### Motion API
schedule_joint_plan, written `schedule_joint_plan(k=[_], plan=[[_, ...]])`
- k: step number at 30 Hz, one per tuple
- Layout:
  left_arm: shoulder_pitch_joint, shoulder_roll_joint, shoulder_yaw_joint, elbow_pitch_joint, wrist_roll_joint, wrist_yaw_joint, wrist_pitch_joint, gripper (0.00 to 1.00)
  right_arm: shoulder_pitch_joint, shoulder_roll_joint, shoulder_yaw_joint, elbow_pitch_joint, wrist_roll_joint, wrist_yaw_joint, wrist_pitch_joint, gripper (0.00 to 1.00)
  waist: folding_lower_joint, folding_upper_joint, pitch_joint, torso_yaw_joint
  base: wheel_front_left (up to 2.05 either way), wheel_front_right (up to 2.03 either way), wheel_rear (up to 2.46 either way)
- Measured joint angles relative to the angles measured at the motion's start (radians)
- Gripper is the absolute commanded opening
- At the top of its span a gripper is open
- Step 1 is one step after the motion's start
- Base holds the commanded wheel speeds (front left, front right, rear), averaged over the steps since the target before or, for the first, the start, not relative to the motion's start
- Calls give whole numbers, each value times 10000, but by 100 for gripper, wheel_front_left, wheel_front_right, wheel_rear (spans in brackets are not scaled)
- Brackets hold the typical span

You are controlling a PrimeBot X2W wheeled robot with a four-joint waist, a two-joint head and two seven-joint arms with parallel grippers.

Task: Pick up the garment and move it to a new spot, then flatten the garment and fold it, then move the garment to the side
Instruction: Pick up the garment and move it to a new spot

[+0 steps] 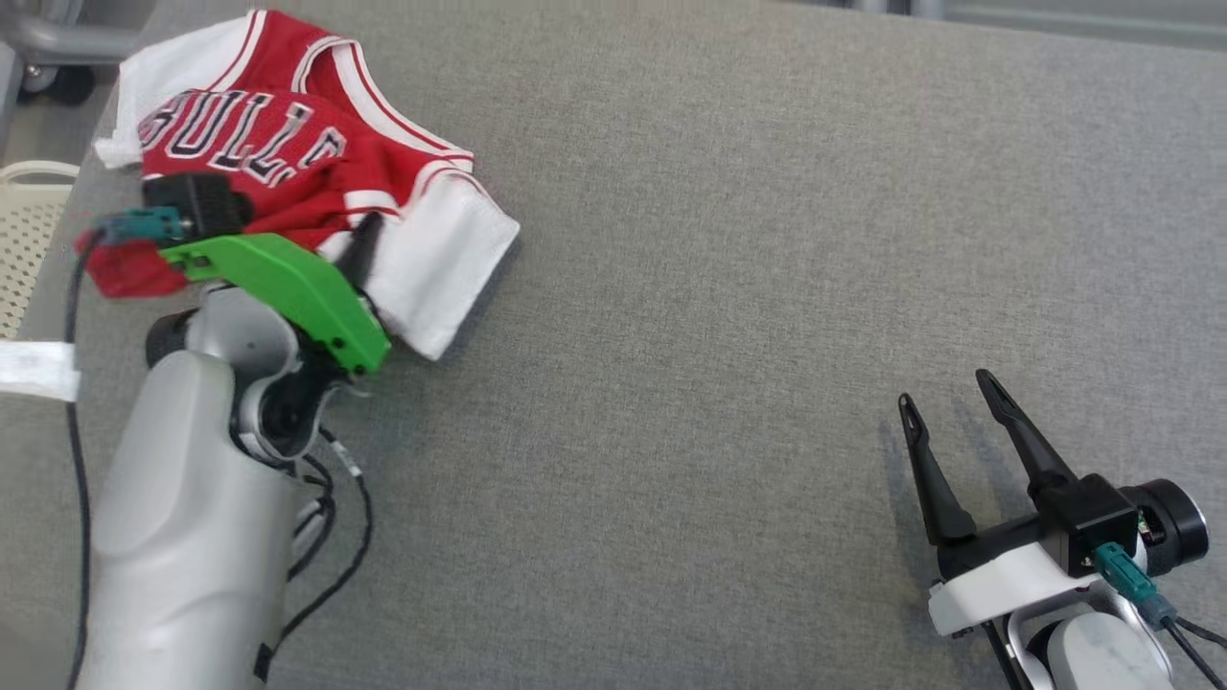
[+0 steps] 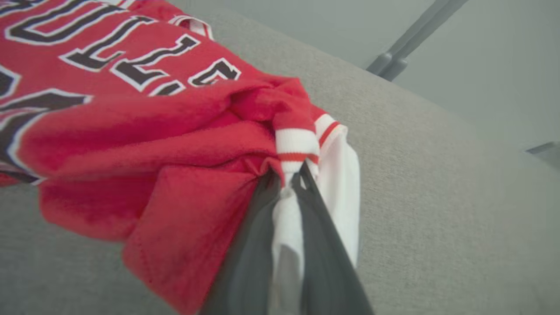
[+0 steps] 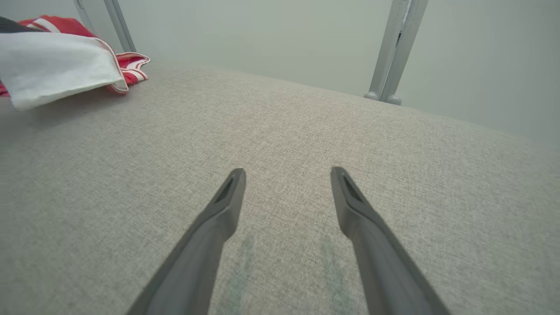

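Head view: crumpled red-and-white garment (image 1: 288, 144) at the far left of the grey desk (image 1: 719, 287), close to its left edge. Long axis slanted, from a white corner at the upper left down to a white panel at the lower right, the end nearest the middle of the desk. Black-and-white lettering face up on the red part, running along that same slant. Cream perforated basket (image 1: 29, 230) just past the desk's left edge.

Left hand (image 1: 367, 240) on the near side of the heap, where red cloth meets white. Left wrist view: left hand (image 2: 289, 180) pressed together, tips pinching a gathered fold of striped trim, with white cloth caught between the two dark fingers (image 2: 323, 245) lower down. Red folds bunched toward the pinch. Lifted off the desk at that spot.

Right hand (image 1: 947, 391) low at the right, well apart from the garment, spread wide, gripping nothing, over bare desk. Right wrist view: right hand (image 3: 287, 173) likewise spread, garment (image 3: 57, 65) far off at the upper left.
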Motion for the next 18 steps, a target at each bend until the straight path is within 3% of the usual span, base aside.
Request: schedule_joint_plan(k=[7,14,18], plan=[[1383,-721,-1189,-3369,-941,13,1097,0,106,362,71,138,142,0,0,100,0,0,-832,-173,0,0,0],[1826,-1177,-2537,-4648,-1018,1001,1003,0,144,617,286,134,245,0,0,100,-1,0,-1313,-803,0,0,0],[1821,-1197,-3661,-4675,-2040,1618,422,0,179,685,489,117,305,0,0,100,0,0,-1406,-1368,0,0,0]])
